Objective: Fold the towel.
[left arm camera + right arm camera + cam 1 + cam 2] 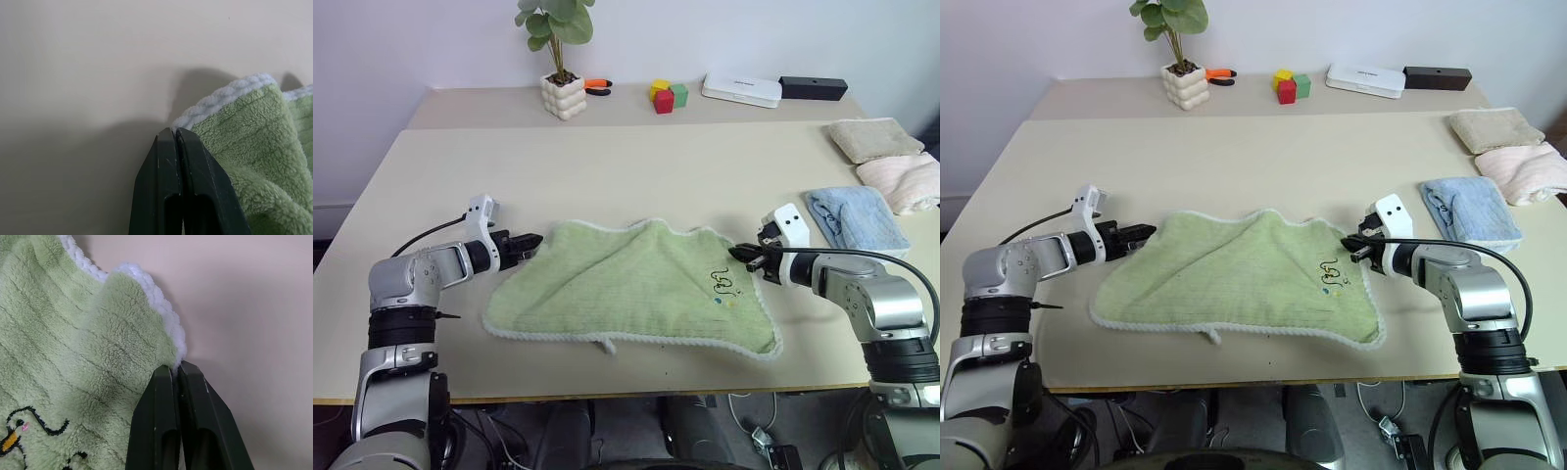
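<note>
Spread across the near half of the beige table [607,166]: the light green towel [636,284], lying rumpled rather than flat, white trim all round, a small dark embroidered mark [724,286] towards its right end. Well apart on the table's right side: a folded blue towel [857,217], with beige and pink folded towels [891,157] behind it. Along the far edge, a potted plant [560,59] and coloured blocks [668,95].

At the towel's far left corner, the left gripper [530,242], fingers pressed together at the trim; at the far right corner, the right gripper [744,255], fingers likewise clamped tight at the white edge. Seemingly pinching only the very rim in both wrist views, so neither hold looks deep.

Judged as the start of the first fold. Best done by lifting both corners together and level, keeping the edge taut between them, carrying it over towards the near edge, and matching trim to trim before letting go. Worth watching for slipping at either corner.
</note>
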Tool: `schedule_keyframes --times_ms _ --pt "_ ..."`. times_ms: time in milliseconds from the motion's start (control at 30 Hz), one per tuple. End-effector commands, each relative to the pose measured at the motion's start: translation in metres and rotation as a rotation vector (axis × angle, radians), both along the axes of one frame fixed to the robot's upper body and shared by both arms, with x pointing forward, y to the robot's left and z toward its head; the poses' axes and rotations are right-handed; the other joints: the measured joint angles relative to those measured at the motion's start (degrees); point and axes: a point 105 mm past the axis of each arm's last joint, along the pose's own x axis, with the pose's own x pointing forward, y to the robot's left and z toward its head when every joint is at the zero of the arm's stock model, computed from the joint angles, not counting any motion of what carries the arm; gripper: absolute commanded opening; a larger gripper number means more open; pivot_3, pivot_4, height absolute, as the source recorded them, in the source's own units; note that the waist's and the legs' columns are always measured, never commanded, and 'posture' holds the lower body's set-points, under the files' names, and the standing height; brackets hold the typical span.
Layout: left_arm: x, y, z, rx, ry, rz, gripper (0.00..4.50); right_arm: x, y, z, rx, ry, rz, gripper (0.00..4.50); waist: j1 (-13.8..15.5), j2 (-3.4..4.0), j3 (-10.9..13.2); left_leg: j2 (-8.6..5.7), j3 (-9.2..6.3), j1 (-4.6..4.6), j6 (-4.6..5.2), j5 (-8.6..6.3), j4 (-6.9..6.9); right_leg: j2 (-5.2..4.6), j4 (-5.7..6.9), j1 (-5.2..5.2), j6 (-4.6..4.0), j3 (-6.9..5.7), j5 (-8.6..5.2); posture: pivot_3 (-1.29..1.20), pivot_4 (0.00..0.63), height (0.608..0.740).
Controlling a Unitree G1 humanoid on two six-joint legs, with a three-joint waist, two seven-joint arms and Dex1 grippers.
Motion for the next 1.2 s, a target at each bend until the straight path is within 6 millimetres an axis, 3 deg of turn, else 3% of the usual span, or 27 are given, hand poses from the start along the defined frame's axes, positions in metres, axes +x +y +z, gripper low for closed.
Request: schedule_keyframes --times_ms 33,200,500,700,767,867,1100,1200 --pt "0.004 -0.006 0.011 -0.145 0.013 0.025 0.03 0.009 0.0 0.019 0.018 -0.082 -0.009 0.0 -0.08 -0.02 0.01 0.0 0.0 0.0 0.0 0.0 0.0 0.0 0.0 0.0 0.0 0.0 0.0 0.0 0.15 0.74" --pt "-0.002 -0.01 0.037 -0.29 0.004 0.008 0.03 0.008 0.004 0.016 0.024 -0.079 -0.001 0.0 -0.49 -0.17 0.13 0.01 -0.06 -0.11 0.0 0.0 -0.03 0.01 0.02 -0.13 0.01 -0.03 0.0 0.0 0.15 0.74" --pt "-0.012 0.015 0.065 -0.365 -0.072 0.045 0.03 0.005 0.006 0.011 0.029 -0.075 0.009 0.0 -0.45 -0.17 0.15 0.01 -0.06 -0.1 0.0 0.0 -0.07 0.01 0.03 -0.18 0.01 -0.03 0.01 0.0 0.15 0.74" --pt "-0.027 0.018 0.065 -0.367 -0.053 0.005 0.03 0.005 0.007 0.011 0.023 -0.075 0.016 0.0 -0.44 -0.18 0.15 0.01 -0.06 -0.11 -0.01 0.0 -0.08 0.01 0.03 -0.18 0.01 -0.03 0.0 0.0 0.15 0.74" --pt "-0.032 0.02 0.056 -0.312 -0.037 0.012 0.03 0.005 0.008 0.01 0.021 -0.074 0.019 0.0 -0.47 -0.18 0.15 0.01 -0.06 -0.11 0.0 0.0 -0.08 0.01 0.03 -0.18 0.0 -0.03 0.0 0.0 0.15 0.74" --pt "-0.042 0.018 0.046 -0.284 -0.043 -0.005 0.85 0.005 0.008 0.008 0.021 -0.072 0.019 0.0 -0.67 -0.17 0.15 0.02 -0.05 -0.1 -0.01 0.0 -0.12 0.01 0.02 -0.19 0.0 -0.02 0.0 0.0 0.15 0.74" --pt "-0.041 0.02 0.033 -0.19 -0.062 0.029 4.36 0.004 0.011 0.006 0.024 -0.067 0.031 0.0 -0.32 -0.22 0.18 0.01 -0.04 -0.11 -0.01 0.0 -0.05 0.0 -0.01 -0.16 0.0 -0.02 0.0 0.0 0.15 0.74" --pt "-0.034 0.021 0.042 -0.154 -0.124 0.018 4.44 0.004 0.012 0.007 0.026 -0.067 0.033 0.0 -0.35 -0.22 0.18 0.02 -0.05 -0.11 -0.01 0.0 -0.08 0.02 -0.01 -0.17 -0.01 -0.02 0.0 0.0 0.15 0.74"
